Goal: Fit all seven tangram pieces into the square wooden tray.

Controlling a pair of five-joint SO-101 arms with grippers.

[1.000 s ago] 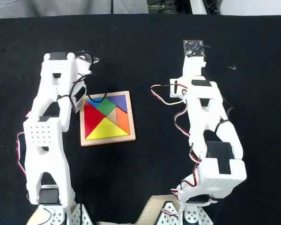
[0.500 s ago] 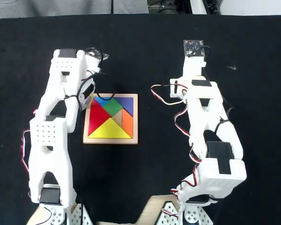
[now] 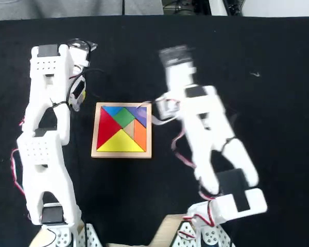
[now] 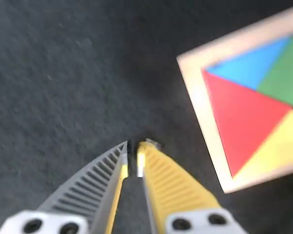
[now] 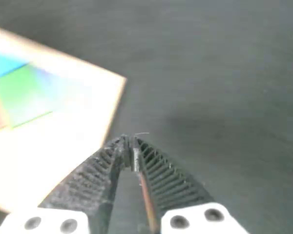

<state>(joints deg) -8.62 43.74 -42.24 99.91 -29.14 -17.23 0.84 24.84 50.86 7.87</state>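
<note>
Tray (image 3: 121, 154) is lying flat mid-tabletop (image 3: 283, 113), between the two arms, edges roughly square to the tabletop's edge; being square, it is offering no long axis. Pieces (image 3: 118, 144) are filling it edge to edge; seven colours countable, so the fit is looking complete (judgement). Left hand (image 4: 133, 157) is hanging just off the tray's left side near the far corner, tips pressed together on nothing, black cloth showing between tips and rim. Right hand (image 5: 132, 146) is sitting at the tray's far right corner, tips together and empty, just beside the rim, so it is reading as the nearer of the two. Left arm is reaching far out, wrist folding back; right arm is leaning inward over the tabletop
</note>
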